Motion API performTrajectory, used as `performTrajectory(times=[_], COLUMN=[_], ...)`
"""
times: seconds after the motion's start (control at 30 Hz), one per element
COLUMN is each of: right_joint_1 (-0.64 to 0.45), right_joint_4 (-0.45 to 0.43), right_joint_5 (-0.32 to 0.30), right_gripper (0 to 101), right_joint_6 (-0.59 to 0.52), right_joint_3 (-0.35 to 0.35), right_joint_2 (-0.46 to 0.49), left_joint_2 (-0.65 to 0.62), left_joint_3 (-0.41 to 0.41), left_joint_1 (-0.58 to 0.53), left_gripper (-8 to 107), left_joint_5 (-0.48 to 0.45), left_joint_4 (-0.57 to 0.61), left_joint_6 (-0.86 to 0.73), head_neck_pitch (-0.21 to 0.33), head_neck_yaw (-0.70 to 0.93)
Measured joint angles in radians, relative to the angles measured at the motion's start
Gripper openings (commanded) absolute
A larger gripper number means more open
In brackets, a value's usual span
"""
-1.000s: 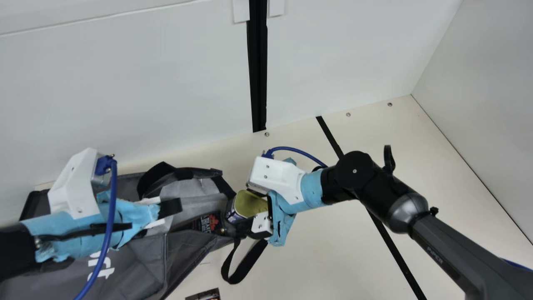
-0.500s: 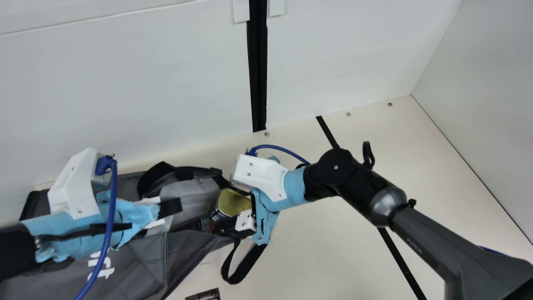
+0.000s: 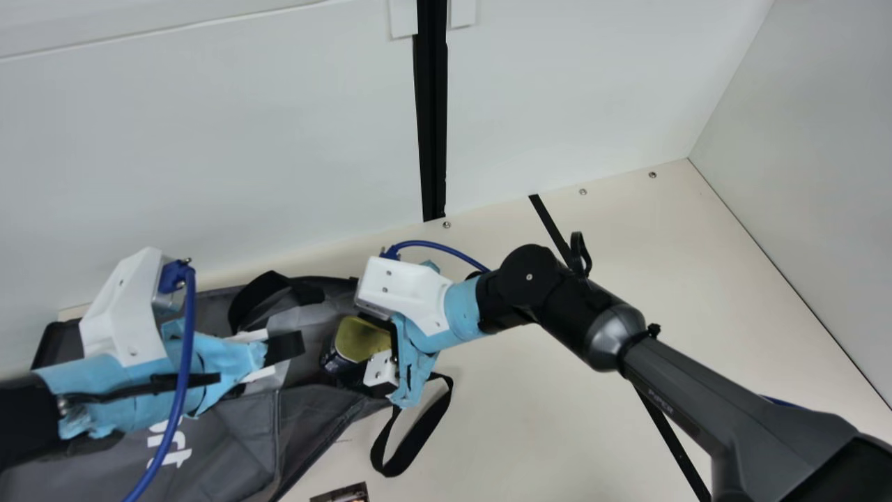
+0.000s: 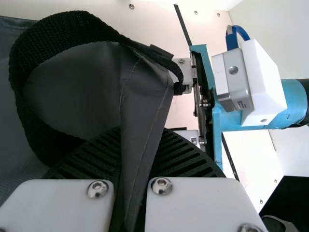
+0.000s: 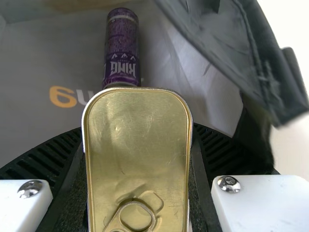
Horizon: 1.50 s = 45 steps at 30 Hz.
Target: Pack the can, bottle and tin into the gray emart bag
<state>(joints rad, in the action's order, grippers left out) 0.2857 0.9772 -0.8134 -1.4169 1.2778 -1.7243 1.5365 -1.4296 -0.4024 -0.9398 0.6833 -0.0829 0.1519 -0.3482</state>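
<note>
From my station, I have the tin pinched between the ribbed fingers of my right tool, at the open mouth of the gray bag. Its gold, ring-pull lid faces the right wrist camera. Beyond it, in that same view, a purple can lies against the bag's pale gray lining, inside the bag. My left tool is closed on the bag's edge: the left wrist view shows a fold of gray cloth clamped between its fingers, just beside a looped black handle. In the main view, another black strap loops out onto the cream desk, near a small, dark printed item partly cut off at the bottom edge.
</note>
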Motion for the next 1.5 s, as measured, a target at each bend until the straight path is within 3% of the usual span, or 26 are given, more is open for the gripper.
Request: performTrajectory(times=[0.6, 1.5], right_joint_1=[0.092, 0.125], right_joint_4=[0.021, 0.036], right_joint_5=[0.035, 0.062], right_gripper=[0, 90], right_joint_6=[0.058, 0.118], right_joint_3=[0.065, 0.1], right_joint_2=[-0.047, -0.07], left_joint_2=[0.0, 0.0], left_joint_3=[0.0, 0.0], left_joint_1=[0.0, 0.0], left_gripper=[10, 10], left_joint_5=[0.0, 0.0], left_joint_4=[0.002, 0.0], left_joint_6=[0.0, 0.0], head_neck_pitch=[0.0, 0.0], head_neck_yaw=[0.0, 0.002])
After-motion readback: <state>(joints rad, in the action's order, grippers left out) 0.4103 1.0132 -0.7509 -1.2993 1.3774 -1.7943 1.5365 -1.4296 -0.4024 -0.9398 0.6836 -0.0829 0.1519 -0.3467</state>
